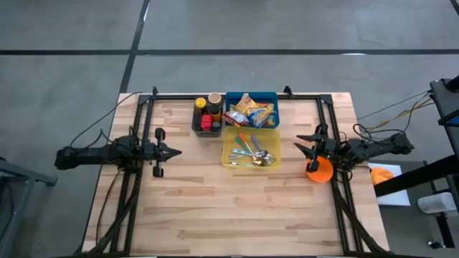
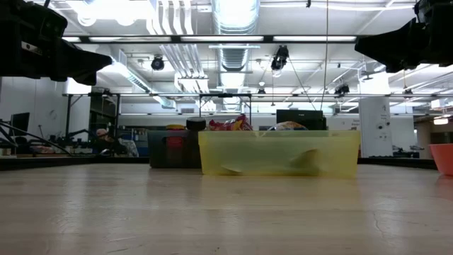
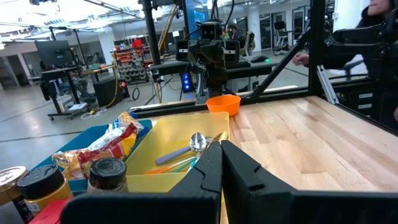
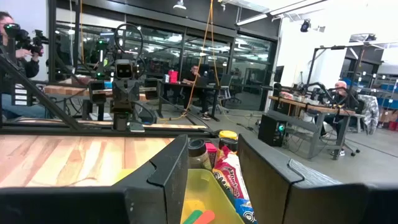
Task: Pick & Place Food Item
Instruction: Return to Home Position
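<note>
Several snack packets [image 1: 249,111] lie in a blue bin [image 1: 275,97] at the table's far middle; they also show in the left wrist view [image 3: 102,149] and the right wrist view [image 4: 233,180]. My left gripper [image 1: 177,151] hovers level at the table's left, shut and holding nothing, its fingertips [image 3: 221,149] pointing toward the bins. My right gripper [image 1: 301,145] hovers at the table's right, open with nothing between its fingers [image 4: 212,146], also pointing toward the bins. Both are clear of the table and the bins.
A yellow bin [image 1: 228,161] with spoons and coloured cutlery sits in front of the blue bin. A dark bin [image 1: 195,129] with jars stands to the left of the blue one. An orange bowl [image 1: 319,170] rests under my right arm. People sit beyond the table.
</note>
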